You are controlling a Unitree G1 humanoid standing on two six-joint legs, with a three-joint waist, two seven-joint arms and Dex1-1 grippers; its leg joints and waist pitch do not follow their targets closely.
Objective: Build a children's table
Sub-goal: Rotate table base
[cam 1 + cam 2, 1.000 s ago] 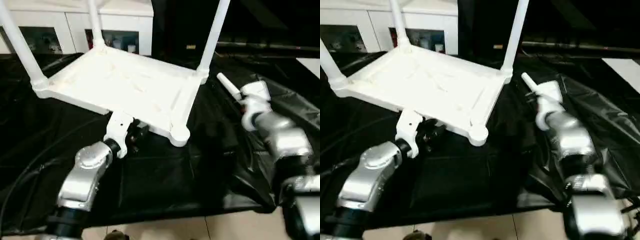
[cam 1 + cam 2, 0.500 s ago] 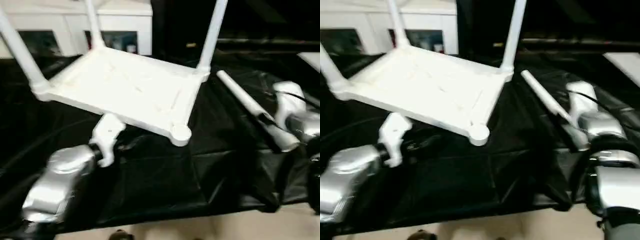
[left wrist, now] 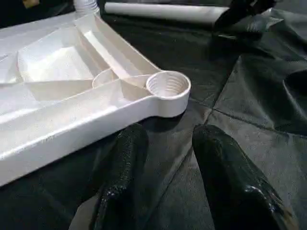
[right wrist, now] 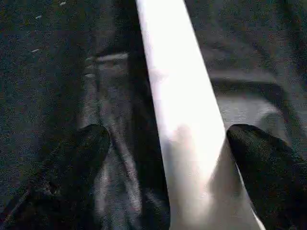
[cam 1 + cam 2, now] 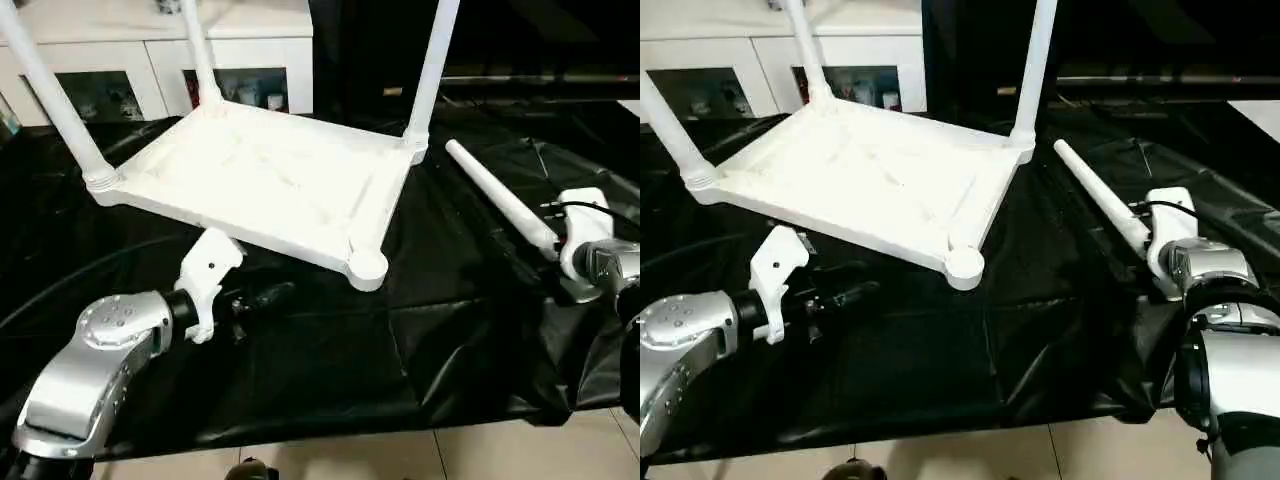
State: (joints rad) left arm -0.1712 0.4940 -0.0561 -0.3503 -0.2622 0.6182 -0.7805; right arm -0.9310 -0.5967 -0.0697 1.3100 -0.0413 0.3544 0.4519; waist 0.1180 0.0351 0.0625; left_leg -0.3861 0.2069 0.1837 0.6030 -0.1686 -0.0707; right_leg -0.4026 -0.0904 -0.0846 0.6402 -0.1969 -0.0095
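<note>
Black wrinkled cloth covers the work table [image 5: 330, 370] in front of me, and behind it stands a white cabinet [image 5: 150, 60] with glass doors. On the cloth lies the white tabletop [image 5: 260, 180] of the children's table, turned with its underside up, so that the ribs and the raised rim are seen. Three white legs stand upright in its corner sockets: one at the far left corner [image 5: 45, 90], one at the back [image 5: 197, 50] and one at the far right corner [image 5: 432, 65]. The near corner socket [image 5: 367, 264] is round, threaded inside and has no leg in it. The fourth leg [image 5: 500, 200] lies flat on the cloth to the right of the tabletop, apart from it. My left gripper [image 3: 165, 177] hovers low over the cloth just before the near edge of the tabletop, pointing toward the empty socket; its two black fingers [image 3: 122, 172] stand partly apart and nothing is between them. My right gripper [image 4: 168, 158] is at the near end of the lying leg, its fingers [image 4: 72, 163] are spread wide on both sides of the white tube, and I see a gap only on the left side, so they do not clamp it.
</note>
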